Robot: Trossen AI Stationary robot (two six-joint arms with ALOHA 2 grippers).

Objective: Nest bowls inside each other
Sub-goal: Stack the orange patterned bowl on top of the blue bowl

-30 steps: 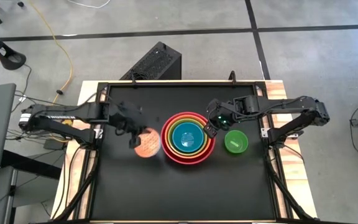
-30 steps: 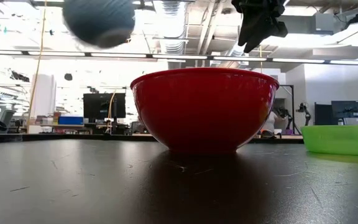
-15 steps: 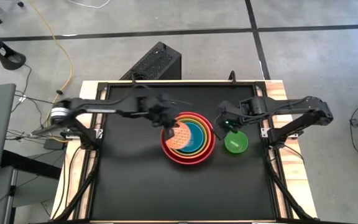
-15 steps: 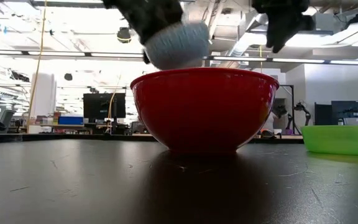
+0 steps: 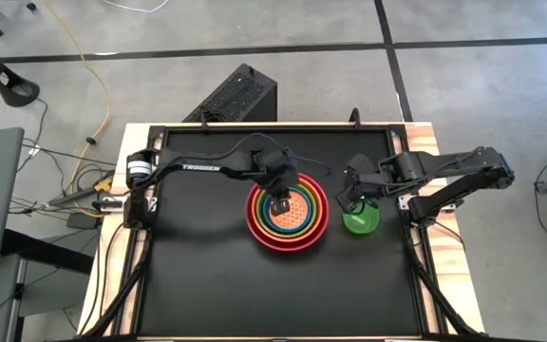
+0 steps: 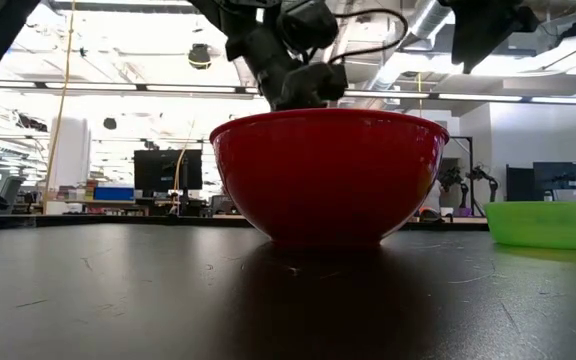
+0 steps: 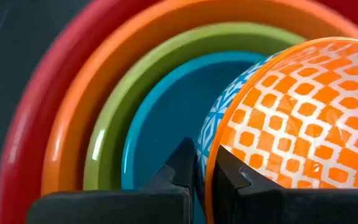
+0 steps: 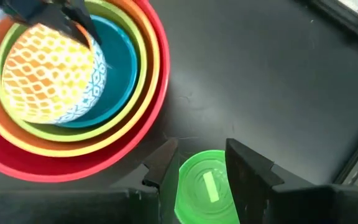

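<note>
The red bowl (image 5: 254,220) stands near the middle of the black desk (image 5: 207,285). Inside it sit the orange bowl (image 5: 320,211), the lime green bowl (image 7: 107,134) and the blue bowl (image 7: 160,134), each nested in the next larger one. The patterned orange bowl (image 8: 48,74) is tilted over the blue one, and the left end effector (image 5: 280,202) pinches its rim, with one finger on each side of the wall. The small green bowl (image 5: 360,220) stands alone on the desk, just beside the red bowl, and the right end effector (image 5: 353,200) hovers above it with its fingers spread, holding nothing.

The bowls look like thin stiff plastic, so I judge them light and smooth, and a little slippery. The rim is probably the best place to hold, because the wall is thin enough for the fingers.

The desk is matte black with small scratches. Behind it is an open workshop room with monitors and ceiling lights.
</note>
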